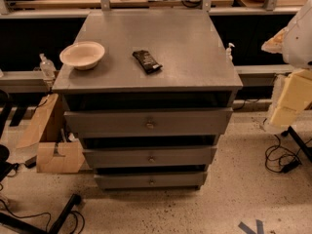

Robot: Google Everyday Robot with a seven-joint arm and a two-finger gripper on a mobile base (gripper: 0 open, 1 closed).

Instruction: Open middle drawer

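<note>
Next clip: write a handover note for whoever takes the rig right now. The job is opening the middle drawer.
The gripper is at the right edge of the view, well apart from the cabinet.
The middle drawer, second of three grey fronts, looks closed; its knob is untouched.
On the cabinet top are a bowl and a dark snack bar, not part of the job.
Done: nothing yet.
Left: reach the knob, grip it, pull the drawer out.
</note>
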